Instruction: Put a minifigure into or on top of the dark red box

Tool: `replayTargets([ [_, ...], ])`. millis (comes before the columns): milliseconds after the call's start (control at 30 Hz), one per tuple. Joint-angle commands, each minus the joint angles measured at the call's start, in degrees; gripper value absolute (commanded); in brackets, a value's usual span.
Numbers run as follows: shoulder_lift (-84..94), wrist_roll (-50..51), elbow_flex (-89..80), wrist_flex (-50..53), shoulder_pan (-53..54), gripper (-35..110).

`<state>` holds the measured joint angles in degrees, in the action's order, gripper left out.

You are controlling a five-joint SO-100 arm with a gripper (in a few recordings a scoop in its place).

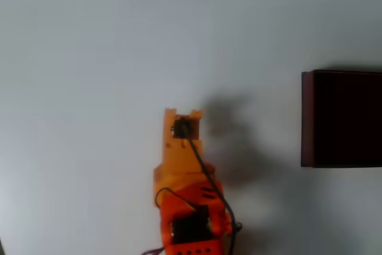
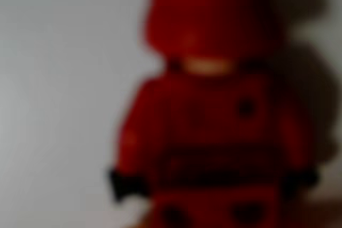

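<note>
So in the overhead view the orange arm (image 1: 186, 189) comes up from the bottom edge, a bit left of centre, with a black cable running along its top, and it stops around the middle of the frame over the plain white table (image 1: 89, 58). The end effector (image 1: 183, 113) sits at the arm's top end, but from straight above I can't tell if the fingers are spread or pinching anything. The dark red box (image 1: 341, 119) is way over at the right edge, about mid-height, partly cut off, with thin maroon walls and a nearly black inside, well apart from the arm. The wrist view is super blurry, but the minifigure (image 2: 214, 132) is right up against the lens there: all red, upright, blocky torso, dark hands, taking up the centre and right of the frame with white table behind.
</note>
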<state>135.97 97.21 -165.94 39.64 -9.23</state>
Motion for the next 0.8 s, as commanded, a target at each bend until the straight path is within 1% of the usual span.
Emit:
replayTargets([
  [0, 1.7, 0.2, -0.4, 0.1, -0.4, 4],
  [67, 2.5, -0.9, -0.1, 0.6, 0.0, 3],
  [200, 8.4, -5.2, 3.6, 9.0, 1.7, 2],
  [500, 22.0, -23.7, 16.2, 28.6, 11.2, 2],
  [633, 22.7, -32.9, 23.1, 32.3, 16.0, 2],
  [767, 17.5, -41.3, 32.2, 35.4, 20.7, 2],
])
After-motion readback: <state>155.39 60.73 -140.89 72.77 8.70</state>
